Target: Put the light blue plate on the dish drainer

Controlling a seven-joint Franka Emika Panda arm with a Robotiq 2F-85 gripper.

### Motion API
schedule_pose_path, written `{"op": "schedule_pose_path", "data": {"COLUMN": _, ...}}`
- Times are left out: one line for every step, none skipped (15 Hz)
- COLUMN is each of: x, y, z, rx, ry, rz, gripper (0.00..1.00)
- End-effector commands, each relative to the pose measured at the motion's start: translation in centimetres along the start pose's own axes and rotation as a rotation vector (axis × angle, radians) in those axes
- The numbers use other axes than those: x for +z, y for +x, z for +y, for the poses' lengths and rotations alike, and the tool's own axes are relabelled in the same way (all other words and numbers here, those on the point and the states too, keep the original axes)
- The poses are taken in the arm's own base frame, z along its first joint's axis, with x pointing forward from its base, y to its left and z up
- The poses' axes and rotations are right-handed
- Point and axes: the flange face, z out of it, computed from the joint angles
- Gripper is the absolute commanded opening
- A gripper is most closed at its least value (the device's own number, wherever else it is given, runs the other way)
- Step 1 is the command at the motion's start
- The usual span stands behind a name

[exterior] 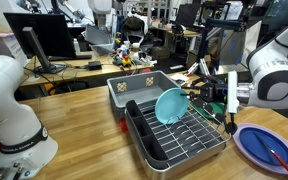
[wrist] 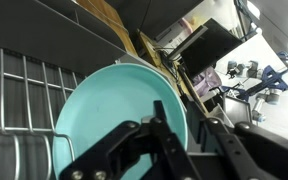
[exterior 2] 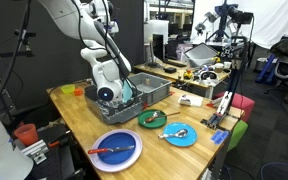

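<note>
The light blue plate (wrist: 119,115) stands on edge just beyond the tool (wrist: 184,160).
</note>
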Motion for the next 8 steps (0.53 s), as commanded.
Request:
{"op": "schedule_pose_path", "data": {"x": -0.3, "y": -0.9, "z": -0.6, "rx": -0.047, "ry": -0.025, "rz": -0.039, "gripper": 0.60}}
{"op": "schedule_pose_path", "data": {"x": -0.4, "y": -1.3, "z": -0.8, "rx": -0.062, "ry": -0.030, "rz": -0.050, "gripper": 0.68}}
{"op": "schedule_pose_path", "data": {"x": -0.4, "y": -1.6, "z": -1.2, "rx": -0.080, "ry": -0.033, "rz": -0.056, "gripper": 0.74}}
{"op": "schedule_pose_path", "data": {"x": -0.5, "y": -2.1, "z": -1.7, "rx": -0.096, "ry": -0.030, "rz": -0.068, "gripper": 0.82}}
{"op": "schedule_pose_path", "data": {"x": -0.6, "y": -2.5, "z": -2.1, "rx": -0.102, "ry": -0.029, "rz": -0.078, "gripper": 0.88}}
{"op": "schedule_pose_path", "data": {"x": -0.8, "y": -3.1, "z": -2.7, "rx": -0.113, "ry": -0.024, "rz": -0.089, "gripper": 0.96}}
{"op": "schedule_pose_path", "data": {"x": -0.9, "y": -3.6, "z": -3.2, "rx": -0.119, "ry": -0.026, "rz": -0.098, "gripper": 0.98}}
{"op": "schedule_pose_path", "data": {"x": -1.2, "y": -4.3, "z": -3.7, "rx": -0.125, "ry": -0.027, "rz": -0.114, "gripper": 1.00}}
